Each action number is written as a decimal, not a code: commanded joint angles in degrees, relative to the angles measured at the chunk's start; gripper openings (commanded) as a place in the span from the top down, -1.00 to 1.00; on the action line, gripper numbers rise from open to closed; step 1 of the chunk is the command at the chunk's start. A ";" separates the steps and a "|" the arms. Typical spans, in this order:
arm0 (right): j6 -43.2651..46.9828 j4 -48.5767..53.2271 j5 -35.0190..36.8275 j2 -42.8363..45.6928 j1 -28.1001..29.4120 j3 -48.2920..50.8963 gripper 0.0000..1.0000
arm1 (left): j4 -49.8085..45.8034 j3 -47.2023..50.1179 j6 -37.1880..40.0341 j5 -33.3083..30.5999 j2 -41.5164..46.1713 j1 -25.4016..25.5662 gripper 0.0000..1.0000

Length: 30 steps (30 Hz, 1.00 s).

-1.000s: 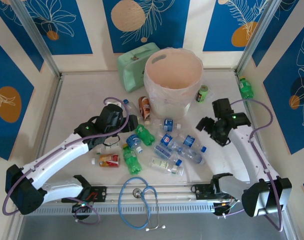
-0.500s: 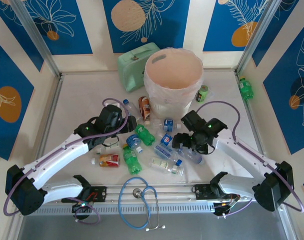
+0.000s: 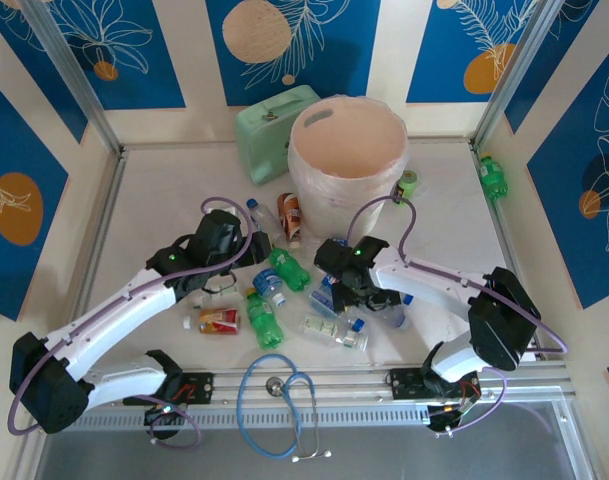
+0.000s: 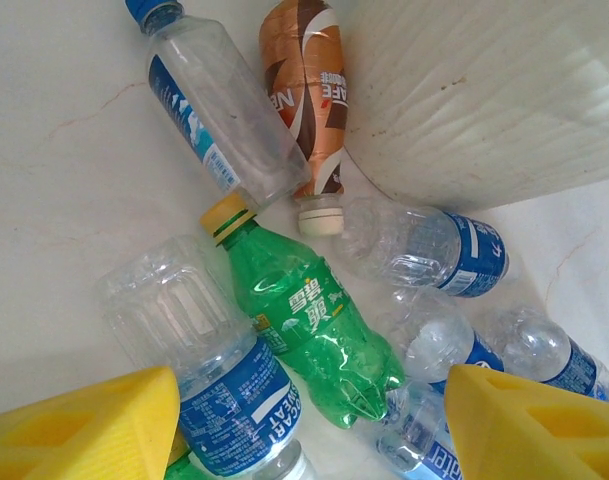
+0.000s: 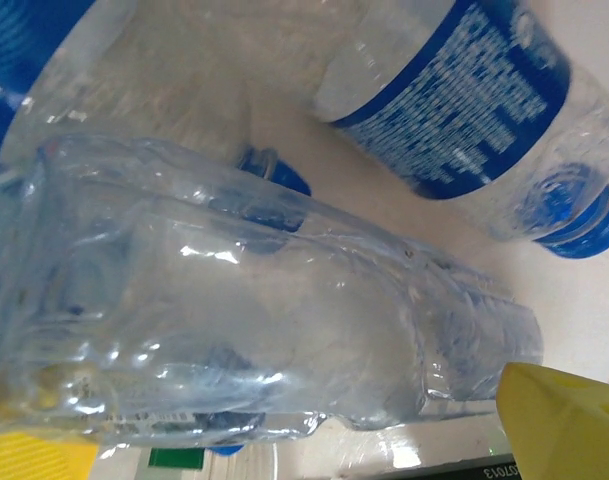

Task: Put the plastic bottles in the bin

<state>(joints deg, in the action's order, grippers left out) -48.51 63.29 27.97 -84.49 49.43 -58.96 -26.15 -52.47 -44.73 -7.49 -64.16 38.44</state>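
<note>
The pale pink bin (image 3: 324, 205), lined with a translucent bag, stood upright at the back of the table (image 3: 154, 220), with a mint-green case (image 3: 267, 125) just beside it on the left and a short green can (image 3: 408, 184) just beside it on the right. The plastic bottles (image 3: 334, 330) lay on their sides in a loose heap in front of the bin, between the 2 arms. An orange-labelled bottle (image 3: 218, 320) lay at the heap's left, and 1 green bottle (image 3: 492, 176) lay well apart by the right wall. The left gripper (image 3: 252, 250) hovered at the heap's left edge. Its 2 yellow fingers (image 4: 84, 430) stood apart with nothing clamped, above a green soda bottle (image 4: 309, 320) and a clear blue-labelled bottle (image 4: 229, 390), and a brown coffee bottle (image 4: 309, 90) lay right beside the bin wall. The right gripper (image 3: 334, 283) was down in the heap, jaws spread wide, with a crumpled clear bottle (image 5: 244, 330) lying between its yellow fingertips (image 5: 564, 415). Whether the pads pressed it could not be told. A blue stethoscope (image 3: 279, 395) lay at the near edge.
</note>
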 commanded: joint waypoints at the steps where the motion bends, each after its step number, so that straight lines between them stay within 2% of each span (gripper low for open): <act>1: -1.41 -0.63 1.86 0.93 -3.03 2.00 -0.98 | 0.38 0.79 -0.44 1.23 1.17 -0.91 -0.41; 18: 1.44 -11.05 -12.22 9.10 -22.21 14.91 -0.71 | 1.19 0.96 -0.96 2.46 0.63 -2.05 -0.41; 26: 0.82 -11.77 -14.27 4.87 -23.78 16.08 -0.69 | 1.43 0.88 -1.23 2.74 0.23 -2.22 -0.40; 30: 0.68 -12.92 -15.13 2.73 -23.99 16.49 -0.57 | 1.45 0.96 -1.32 2.83 0.18 -2.32 -0.40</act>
<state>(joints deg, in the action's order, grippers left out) -47.57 50.54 14.92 -80.55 25.78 -43.33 -25.71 -51.88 -45.19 -5.58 -63.92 36.84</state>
